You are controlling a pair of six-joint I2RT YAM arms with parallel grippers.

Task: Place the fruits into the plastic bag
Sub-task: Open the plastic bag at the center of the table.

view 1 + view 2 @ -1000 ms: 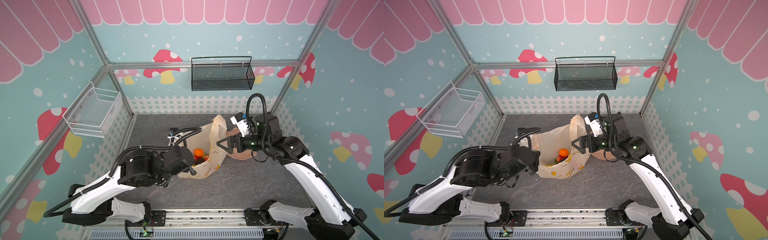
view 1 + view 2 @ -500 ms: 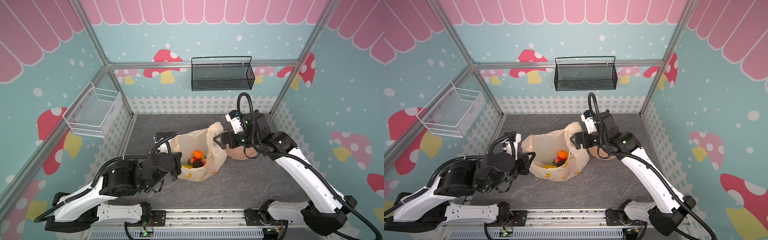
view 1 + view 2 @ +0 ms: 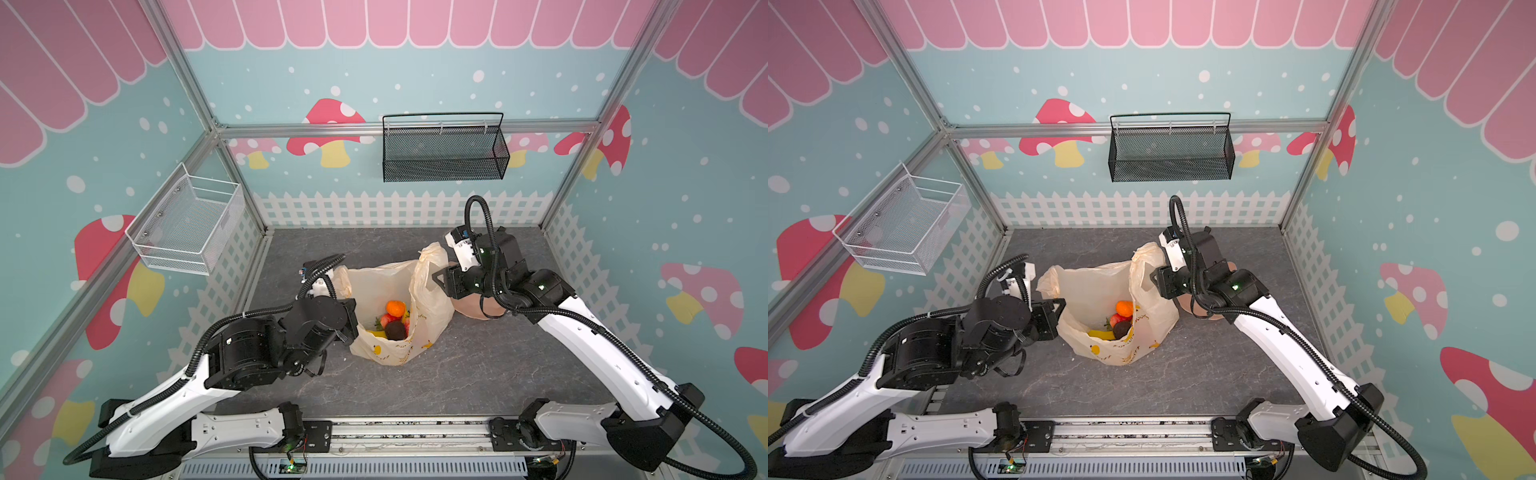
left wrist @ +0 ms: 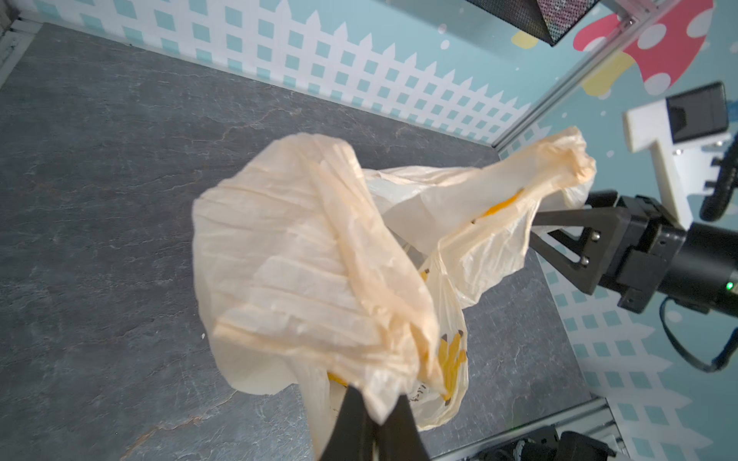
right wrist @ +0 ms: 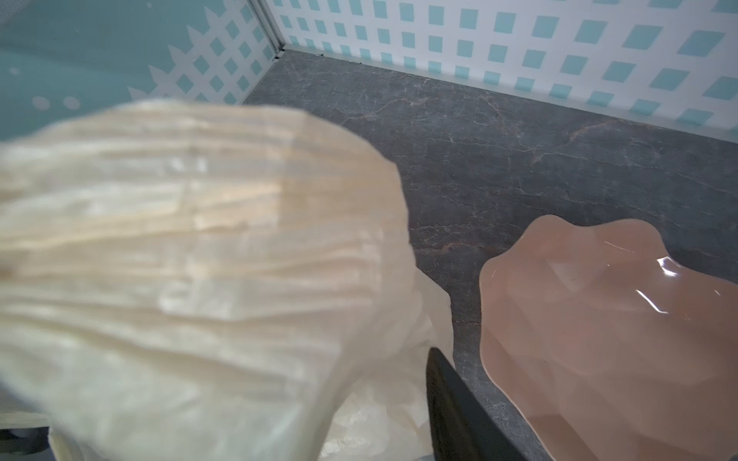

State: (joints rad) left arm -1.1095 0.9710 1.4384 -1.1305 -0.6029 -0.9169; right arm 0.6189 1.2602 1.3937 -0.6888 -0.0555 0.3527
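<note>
Crinkly translucent plastic bag (image 3: 432, 307); glossy smooth bowl (image 5: 599, 319); matt veined tabletop (image 3: 478, 374).

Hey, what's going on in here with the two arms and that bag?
Both arms are at the plastic bag, which sits open on the grey table. The left pincer is shut on one handle loop; the right pincer is at the other, still closing and not yet clamped. Inside lie an orange tangerine, a red fruit, a dark fruit and a banana. The pink bowl beside the bag looks empty where visible.
</note>
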